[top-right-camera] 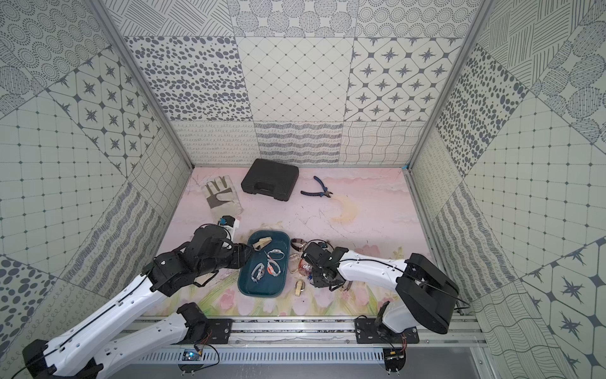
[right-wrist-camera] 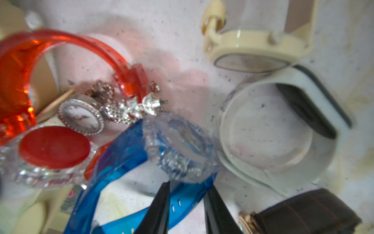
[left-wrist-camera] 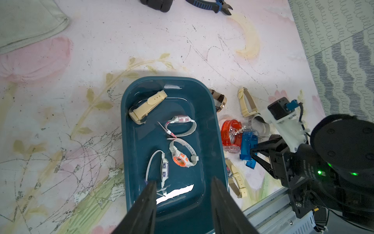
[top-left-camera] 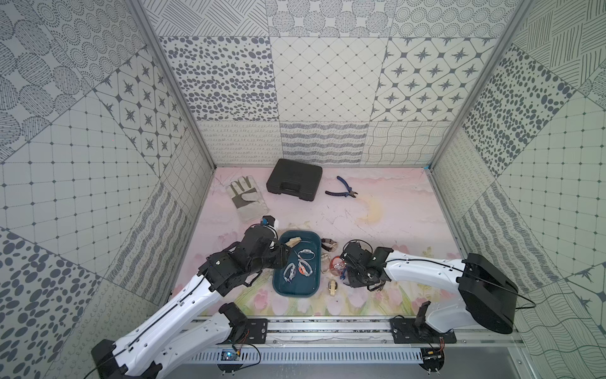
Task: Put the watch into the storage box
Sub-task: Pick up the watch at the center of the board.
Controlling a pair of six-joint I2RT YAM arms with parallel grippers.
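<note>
Right hand [right-wrist-camera: 189,184] straddles the blue watch [right-wrist-camera: 121,154] strap, narrow, on the table [left-wrist-camera: 101,50] beside the storage box [left-wrist-camera: 126,141]; whether it grips, I cannot tell. Left hand [left-wrist-camera: 183,180] hovers half-open, empty, over the box.

near end of the storage box [left-wrist-camera: 129,141] floor lies bare; four watches [left-wrist-camera: 180,160] crowd its middle and far end; a heap of loose watches [left-wrist-camera: 230,131] hugs its right rim

White arm links [top-left-camera: 183,305], black joints [top-left-camera: 229,269], cables [top-left-camera: 426,261]; black tapered left end effector [left-wrist-camera: 184,180].
</note>
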